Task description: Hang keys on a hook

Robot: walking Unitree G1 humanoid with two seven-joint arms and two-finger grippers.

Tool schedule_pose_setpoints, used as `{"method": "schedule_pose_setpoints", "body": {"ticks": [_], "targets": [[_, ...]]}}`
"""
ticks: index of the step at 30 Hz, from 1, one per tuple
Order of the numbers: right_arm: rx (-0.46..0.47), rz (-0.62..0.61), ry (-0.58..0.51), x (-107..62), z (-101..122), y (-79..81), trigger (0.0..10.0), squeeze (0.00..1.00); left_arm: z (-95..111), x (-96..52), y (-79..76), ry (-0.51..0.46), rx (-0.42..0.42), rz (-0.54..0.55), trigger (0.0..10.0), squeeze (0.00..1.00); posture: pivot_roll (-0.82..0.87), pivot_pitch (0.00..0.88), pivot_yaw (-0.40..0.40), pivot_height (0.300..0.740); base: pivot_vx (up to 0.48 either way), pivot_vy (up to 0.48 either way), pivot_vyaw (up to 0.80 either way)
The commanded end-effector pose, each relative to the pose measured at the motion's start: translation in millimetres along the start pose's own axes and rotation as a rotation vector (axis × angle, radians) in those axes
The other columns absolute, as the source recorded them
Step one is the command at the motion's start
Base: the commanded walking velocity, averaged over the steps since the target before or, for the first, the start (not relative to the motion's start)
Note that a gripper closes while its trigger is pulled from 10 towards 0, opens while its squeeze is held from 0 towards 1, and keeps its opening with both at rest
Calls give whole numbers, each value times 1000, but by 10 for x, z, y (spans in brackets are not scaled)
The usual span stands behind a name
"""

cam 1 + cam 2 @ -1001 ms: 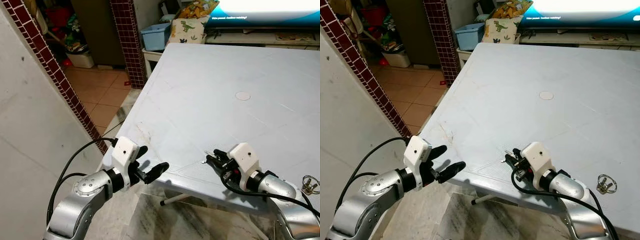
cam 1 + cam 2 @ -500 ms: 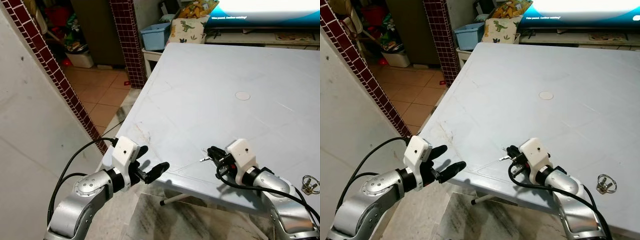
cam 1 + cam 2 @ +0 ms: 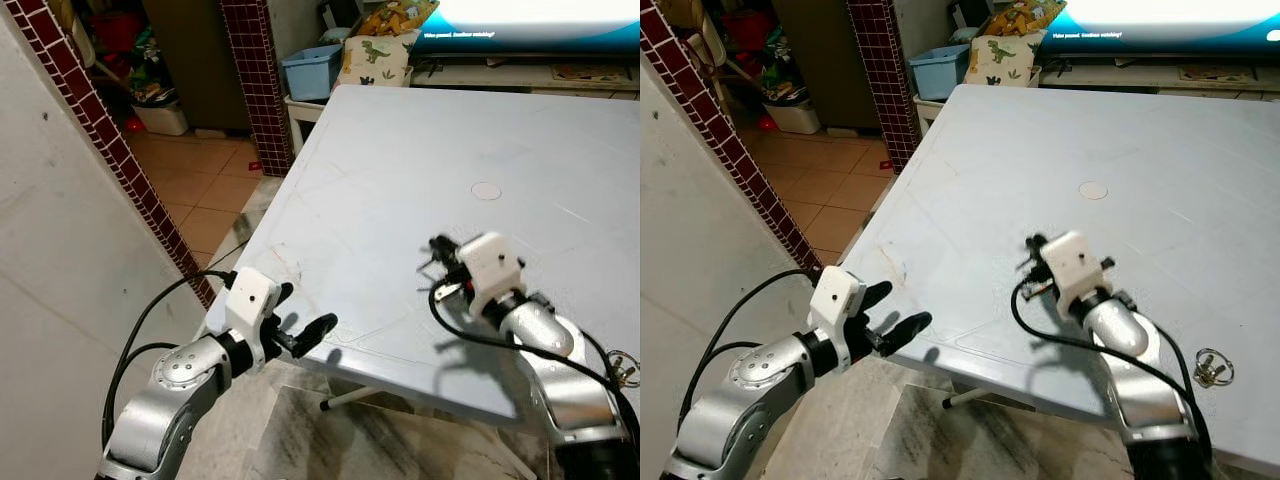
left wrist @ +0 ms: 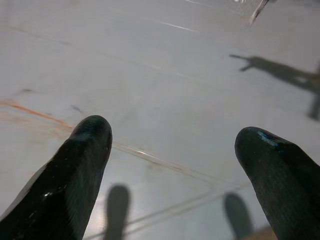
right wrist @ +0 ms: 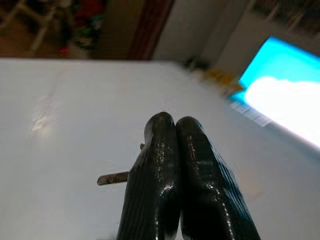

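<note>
1. Raised since a second ago, the right end effector [image 3: 437, 248] now hangs above the pale table [image 3: 400, 170] instead of lying near its front edge.
2. Its fingers [image 5: 172, 165] are pressed together on a small key [image 5: 114, 178].
3. Left end effector [image 3: 300, 322] sits at the table's front corner, fingers [image 4: 80, 165] spread apart.
4. A key ring [image 3: 1210, 368] lies near the table's front right edge.

— What colour was the table [image 3: 400, 170]?
— Pale blue-grey, with a faint orange streak [image 4: 35, 112] near its edge.
— And the pillar [image 3: 258, 80]?
— Dark red mosaic tiles with pale grout. The floor [image 3: 190, 190] had orange tiles, the bin [image 3: 312, 72] was light blue, and the cushion [image 3: 375, 58] was cream with green dinosaurs.
</note>
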State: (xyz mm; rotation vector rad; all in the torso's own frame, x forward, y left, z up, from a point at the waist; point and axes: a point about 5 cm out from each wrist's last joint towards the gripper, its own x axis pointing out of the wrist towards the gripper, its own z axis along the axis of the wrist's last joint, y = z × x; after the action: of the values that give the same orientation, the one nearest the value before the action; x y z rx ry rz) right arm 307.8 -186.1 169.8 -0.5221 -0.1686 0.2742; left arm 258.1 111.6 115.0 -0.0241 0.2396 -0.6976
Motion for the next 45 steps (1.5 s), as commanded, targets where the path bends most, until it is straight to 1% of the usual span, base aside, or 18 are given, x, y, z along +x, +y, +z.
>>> {"method": "schedule_pose_setpoints", "body": {"ticks": [1, 7, 10, 11, 13, 16, 17, 18, 20, 21, 35, 37, 38, 39, 40, 41, 42, 45], "targets": [[-66, -43, -49, 24, 101, -52, 0, 0, 18, -21, 84, -7, 17, 47, 10000, 0, 0, 22, 110, 740, 0, 0, 0], [-164, -98, -100, 105, 213, -102, 0, 0, 15, -12, 122, -15, 29, 76, 10000, 0, -2, 15, 109, 740, 0, 0, 0], [-174, -94, -110, 137, 243, -73, 0, 0, 14, -4, 121, -15, 30, 74, 10000, 0, -2, 15, 109, 740, 0, 0, 0], [-171, -89, -111, 150, 253, -54, 0, 0, 15, -1, 116, -16, 30, 72, 10000, 0, -2, 15, 109, 740, 0, 0, 0], [-72, -29, -92, 206, 263, 69, 0, 0, 14, 10, 95, -8, 27, 45, 10000, 0, -2, 12, 114, 740, 0, 0, 0], [-41, 4, -82, 207, 258, 136, 0, 0, 11, 4, 82, -7, 23, 29, 10000, 0, 0, 11, 117, 740, 0, 0, 0], [-26, -1, -91, 196, 271, 158, 3255, 0, 13, -3, 84, -5, 24, 23, 10000, 0, 3, 10, 123, 740, 0, 0, 0], [-24, -8, -98, 192, 280, 160, 0, 0, 12, -8, 91, -5, 25, 24, 10000, 0, 3, 10, 125, 740, 0, 0, 0], [-33, 10, -96, 192, 278, 199, 0, 0, 10, -16, 110, -4, 28, 30, 10000, 0, 3, 9, 131, 740, 0, 0, 0], [-7, 10, -104, 188, 287, 213, 0, 0, 11, -15, 111, -2, 28, 24, 10000, 0, 4, 9, 135, 740, 0, 0, 0], [31, -9, -88, 206, 294, 207, 0, 0, 18, 5, 98, 1, 34, 12, 10000, 0, 3, 9, 140, 740, 0, 0, 0], [185, -33, -84, 260, 347, 219, 0, 0, 16, 16, 132, -5, 57, 82, 10000, 0, 1, 9, 139, 740, 0, 0, 0], [185, -33, -84, 260, 347, 219, 0, 0, 16, 16, 132, -5, 57, 82, 10000, 0, 1, 9, 139, 740, 0, 0, 0], [338, -36, -81, 290, 377, 237, 1216, 0, 22, 24, 149, -13, 64, 114, 10000, 0, 1, 9, 139, 740, 0, 0, 0], [420, -38, -78, 307, 398, 247, 8392, 0, 31, 30, 168, -20, 69, 145, 10000, 0, -2, 10, 136, 740, 0, 0, 0], [472, -36, -77, 321, 417, 261, 10000, 0, 36, 34, 181, -25, 72, 167, 10000, 0, -2, 10, 136, 740, 0, 0, 0], [508, -31, -80, 333, 443, 279, 10000, 0, 57, 41, 193, -40, 74, 193, 10000, 0, -3, 11, 133, 740, 0, 0, 0], [461, 28, -137, 335, 570, 367, 10000, 0, 102, 45, 230, -70, 76, 259, 10000, 0, -3, 11, 130, 740, 0, 0, 267]]}}
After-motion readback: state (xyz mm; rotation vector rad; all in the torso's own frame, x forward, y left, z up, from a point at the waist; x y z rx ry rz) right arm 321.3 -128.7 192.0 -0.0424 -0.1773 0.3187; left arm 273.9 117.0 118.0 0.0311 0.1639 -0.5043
